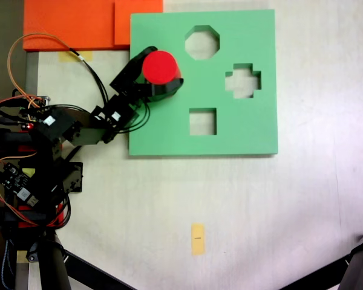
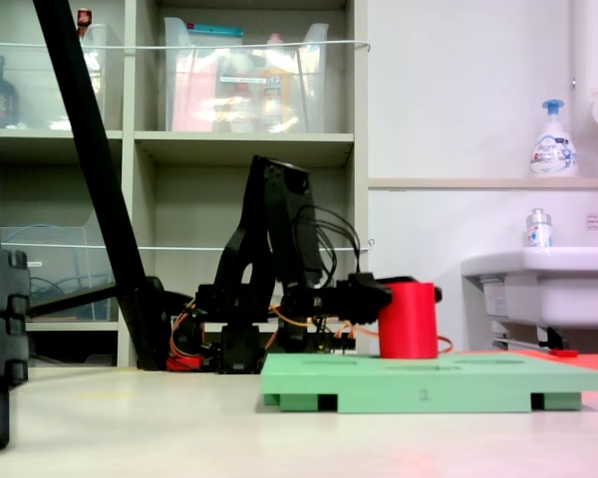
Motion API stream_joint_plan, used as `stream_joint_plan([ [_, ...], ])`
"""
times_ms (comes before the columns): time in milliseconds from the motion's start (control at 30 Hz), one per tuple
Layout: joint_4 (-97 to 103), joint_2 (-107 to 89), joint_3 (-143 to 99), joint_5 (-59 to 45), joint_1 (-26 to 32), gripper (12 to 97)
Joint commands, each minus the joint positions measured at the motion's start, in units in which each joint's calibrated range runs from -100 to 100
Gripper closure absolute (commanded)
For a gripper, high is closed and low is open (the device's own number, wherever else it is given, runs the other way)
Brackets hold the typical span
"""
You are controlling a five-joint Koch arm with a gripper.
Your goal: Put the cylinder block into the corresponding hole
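In the upper middle of the top-down fixed view, the cylinder block (image 1: 160, 67) sits over the left part of the green foam board (image 1: 169, 130), its flat round red top facing the camera. The gripper (image 1: 164, 77) reaches in from the left and is pinching the block: one black jaw runs along the block's upper left side and the other curves under its lower edge, both touching it. The block covers the spot where it stands, so the circular cutout beneath cannot be seen there. Three other cutouts lie open on the board: an octagonal one (image 1: 202, 42) near the top edge, a cross-shaped one (image 1: 242, 80) toward the right, and a square one (image 1: 202, 121) below the middle.

In the side-on fixed view, the cylinder block (image 2: 408, 320) stands upright at centre right of the frame, its base at or just above the top face of the green foam board (image 2: 429, 383); whether it has gone into the hole cannot be told. The gripper (image 2: 404, 299) holds it from the left, with the black arm (image 2: 274, 259) folded behind it.

At the upper left of the top-down view, orange foam pieces (image 1: 78, 24) lie touching the board's top left corner. A small yellow tape strip (image 1: 198, 238) is stuck to the table (image 1: 290, 211) in the lower middle, well apart from the board. A white sink (image 2: 543, 284) and a soap bottle (image 2: 553, 139) show at the right of the side-on view
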Motion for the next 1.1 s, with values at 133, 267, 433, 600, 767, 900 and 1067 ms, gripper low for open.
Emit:
stream_joint_plan([
  [133,1.5,1.1,-1.7,1.5,0.5,79.2],
  [267,1.8,-0.3,-3.4,2.0,0.9,79.2],
  [433,1.8,-8.0,-5.4,2.0,0.6,79.3],
  [600,1.7,-15.7,-8.3,1.9,0.3,79.3],
  [767,1.7,-17.6,-10.3,1.9,0.4,79.3],
  [900,1.7,-17.2,-10.4,1.9,0.4,79.3],
  [1067,1.7,-15.4,-9.9,1.9,0.5,79.3],
])
